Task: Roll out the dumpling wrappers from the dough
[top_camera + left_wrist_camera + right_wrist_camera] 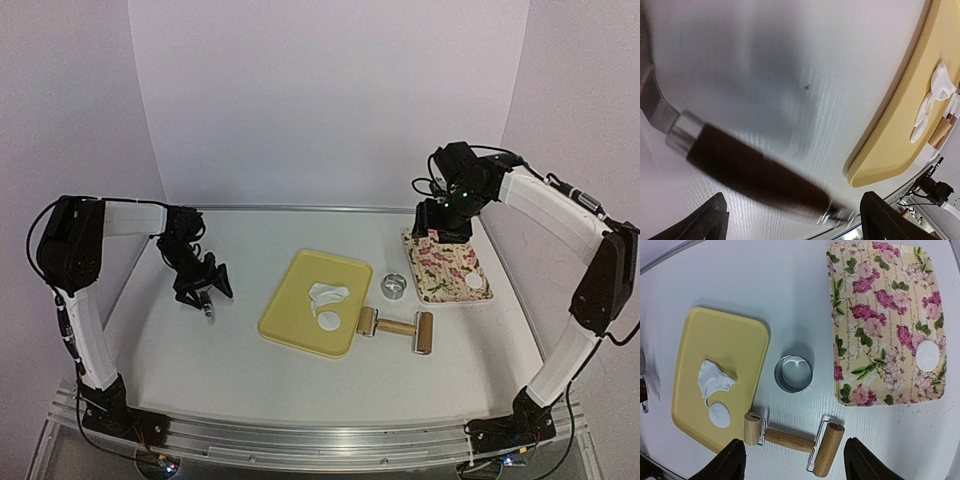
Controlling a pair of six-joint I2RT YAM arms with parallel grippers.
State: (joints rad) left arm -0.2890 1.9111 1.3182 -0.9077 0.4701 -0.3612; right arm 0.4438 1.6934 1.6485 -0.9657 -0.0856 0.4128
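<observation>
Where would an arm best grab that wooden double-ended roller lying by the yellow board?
Probably the middle handle of the roller, coming straight down from above and pinching across its width. The roller lies flat, and the handle is its slimmest straight part; the drums at either end are fatter and would likely turn.

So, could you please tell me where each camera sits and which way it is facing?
Top external: above and behind the bases, looking down on the table; left arm and right arm both show.
Left wrist: low over the table, looking across a brown-handled tool toward the yellow board; open left claw at the bottom.
Right wrist: high up, looking straight down on flowered tray, ring cutter and roller; open right claw at the bottom.
Shared: all three show the yellow board and its dough scrap.
</observation>
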